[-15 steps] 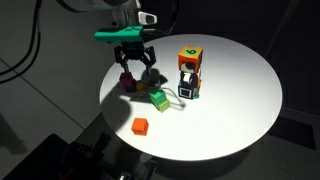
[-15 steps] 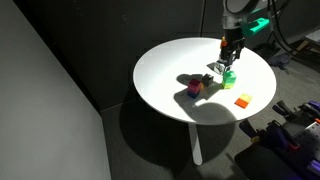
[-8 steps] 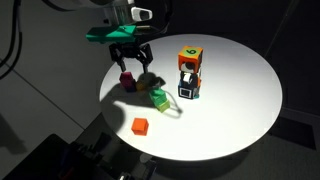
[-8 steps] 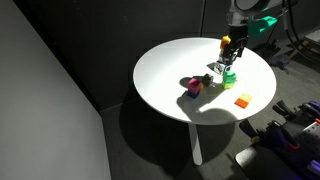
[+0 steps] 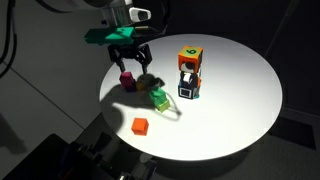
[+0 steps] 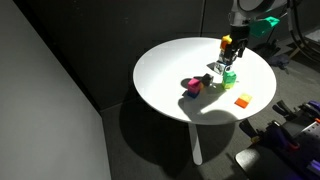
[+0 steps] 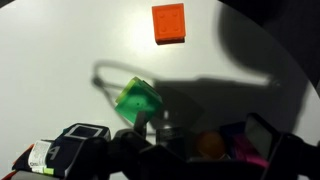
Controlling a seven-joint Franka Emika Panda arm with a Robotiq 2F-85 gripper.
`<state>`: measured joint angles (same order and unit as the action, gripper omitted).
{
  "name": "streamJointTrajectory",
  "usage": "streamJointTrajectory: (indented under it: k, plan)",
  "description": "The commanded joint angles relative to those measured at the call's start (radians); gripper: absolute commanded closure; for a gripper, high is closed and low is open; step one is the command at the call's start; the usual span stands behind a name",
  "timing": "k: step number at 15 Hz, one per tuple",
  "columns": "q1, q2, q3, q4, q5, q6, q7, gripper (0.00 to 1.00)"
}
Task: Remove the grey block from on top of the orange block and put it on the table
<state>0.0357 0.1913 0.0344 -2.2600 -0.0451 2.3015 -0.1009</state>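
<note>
Tool [image 5: 128,66] hangs above the desk [image 5: 240,90], nearer the green block than the magenta cube [image 5: 128,80], clear of everything. Fingers spread apart, nothing between them: released. The wrist view agrees, with dark finger bodies wide at the lower edge.

Orange block [image 5: 140,126] sits alone near the desk edge, nothing on top of it and well apart from the rest. It shows the same way in the wrist view [image 7: 168,22] and in an exterior view [image 6: 243,101].

Grey block [image 5: 150,83] is a dull grey shape resting on the desk just beside the magenta cube, between it and the green block [image 5: 160,98]. It lies in shadow, so its edges are hard to make out.

The wrist view shows the green block [image 7: 138,100] tilted, and a small orange ball [image 7: 208,145] low in the frame next to something magenta.

A stack of 3 stands further in on the desk: the orange cube with a green mark [image 5: 189,55] above the black cube with white markings [image 5: 187,89]. A further piece sits between them.
</note>
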Motion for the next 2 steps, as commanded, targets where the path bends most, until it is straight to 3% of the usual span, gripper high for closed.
streamJointTrajectory:
  k: [1, 2]
  plan:
    - [-0.002, 0.0, 0.002, 0.002, 0.0, -0.003, 0.001, 0.0]
    - [-0.002, 0.0, 0.002, 0.002, 0.0, -0.003, 0.001, 0.0]
